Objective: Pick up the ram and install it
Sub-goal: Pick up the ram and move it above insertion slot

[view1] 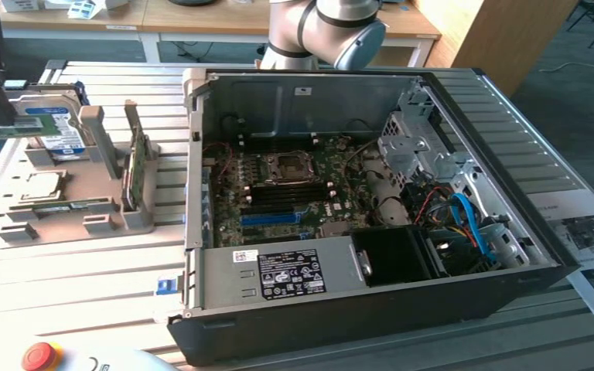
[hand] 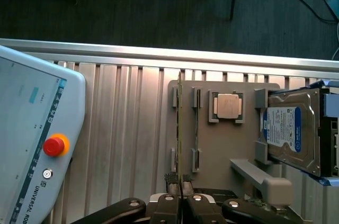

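The end effector (hand: 180,203) is almost shut and pinches the ram (hand: 180,128) by its flat sides, over the grey tray (hand: 222,150). The ram looks light, thin and stiff. It could snap, so a gentle hold on the edges seems best.

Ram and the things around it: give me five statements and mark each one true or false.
1. The gripper is shut on the ram. True.
2. The ram is installed in the computer case. False: the gripper holds it outside the computer case.
3. The hard drive rests on the grey holder. True.
4. The processor chip is inside the computer case. False: it lies on the grey holder, beside the hard drive.
5. The computer case is closed. False: its side is off and the motherboard shows.
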